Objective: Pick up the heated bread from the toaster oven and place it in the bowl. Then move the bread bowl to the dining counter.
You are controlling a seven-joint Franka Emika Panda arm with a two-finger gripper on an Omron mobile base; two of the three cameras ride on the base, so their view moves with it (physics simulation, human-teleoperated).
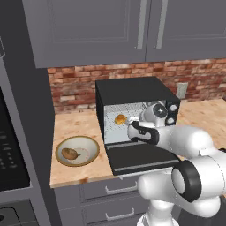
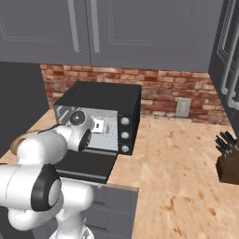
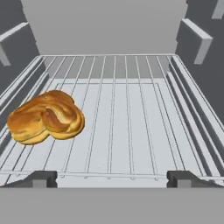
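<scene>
A red brick wall [image 1: 70, 86] ran behind the light wood-grain surface [image 2: 177, 158], with paler mortar lines between the bricks. Grey wall cabinets [image 1: 88, 26] with long bar handles hung above it. A pale wall socket [image 2: 183, 107] sat on the brick, low down near the surface. Below the front edge were grey drawers [image 1: 110, 187] with slim silver handles. At the far left stood a tall dark built-in appliance [image 1: 11, 150]. A dark knife block [image 2: 228, 164] with black handles stood at the right edge. The light was even and soft.
</scene>
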